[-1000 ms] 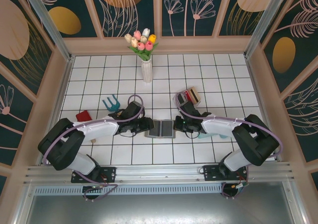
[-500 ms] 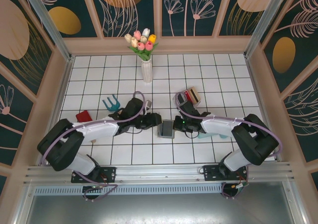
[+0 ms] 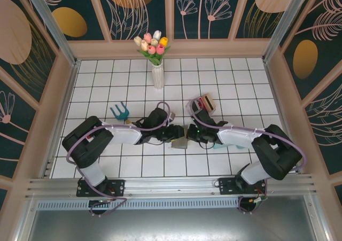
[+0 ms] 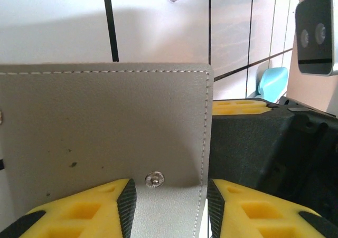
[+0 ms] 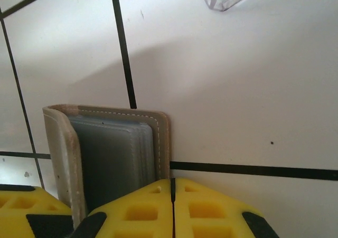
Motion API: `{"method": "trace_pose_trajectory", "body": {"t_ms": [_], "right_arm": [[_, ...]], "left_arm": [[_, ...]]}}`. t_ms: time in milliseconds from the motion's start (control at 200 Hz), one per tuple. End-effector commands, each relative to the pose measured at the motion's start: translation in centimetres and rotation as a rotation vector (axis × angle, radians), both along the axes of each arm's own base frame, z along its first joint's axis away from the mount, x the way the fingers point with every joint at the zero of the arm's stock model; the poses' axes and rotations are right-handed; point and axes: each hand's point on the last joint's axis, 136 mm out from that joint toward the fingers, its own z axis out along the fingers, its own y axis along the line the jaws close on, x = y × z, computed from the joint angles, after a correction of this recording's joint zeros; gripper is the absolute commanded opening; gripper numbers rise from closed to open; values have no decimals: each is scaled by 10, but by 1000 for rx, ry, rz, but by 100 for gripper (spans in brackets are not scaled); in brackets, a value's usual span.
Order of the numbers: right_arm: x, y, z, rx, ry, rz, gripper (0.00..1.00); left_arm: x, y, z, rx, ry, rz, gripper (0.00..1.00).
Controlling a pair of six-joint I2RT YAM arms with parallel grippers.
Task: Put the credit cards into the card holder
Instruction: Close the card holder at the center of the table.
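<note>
- wallet (image 3: 180,142) lies between the two grippers, partly folded. one grey cover is raised right in front of the left gripper (image 4: 168,194), and its snap stud (image 4: 154,179) shows in the gap between the fingers.
- left gripper is partly spread, with its fingers at the cover's lower edge and not squeezing it. it looks to be propping or swinging the flap rather than holding it.
- right gripper (image 5: 171,190) has its fingers pressed together, tips against the edge of the opposite cover. this is probably to pin that side so the wallet cannot slide. i cannot tell whether a sliver of cover is nipped between them.
- just ahead of the right fingertips the wallet is seen from above, partly open with its grey slots facing up. i make out no coloured card in them.
- cards (image 3: 204,102) stand in a clear rack (image 3: 210,105) beyond the right gripper and apart from it. neither gripper carries one.
- count: one wallet, one rack, and two grippers, both at the wallet. of the cards, one red and one tan show, and more may be hidden behind.
- as i judge it, no card has gone in yet, and the wallet is now being folded shut.
</note>
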Motion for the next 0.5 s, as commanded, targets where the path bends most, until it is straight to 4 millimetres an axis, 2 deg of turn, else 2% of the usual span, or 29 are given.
{"method": "trace_pose_trajectory", "body": {"t_ms": [0,90,260,495], "right_arm": [[2,-16,14,-44,-39,-55,14],[2,-24,20,-40,-42,-58,23],[-2,-25,23,-14,-21,-29,28],[-6,-31,23,-41,-9,-36,29]], "left_arm": [[4,17,-3,111,-41,38,44],[7,26,-5,156,-57,65,45],[4,21,-4,128,-52,39,45],[7,17,-5,132,-53,27,44]]}}
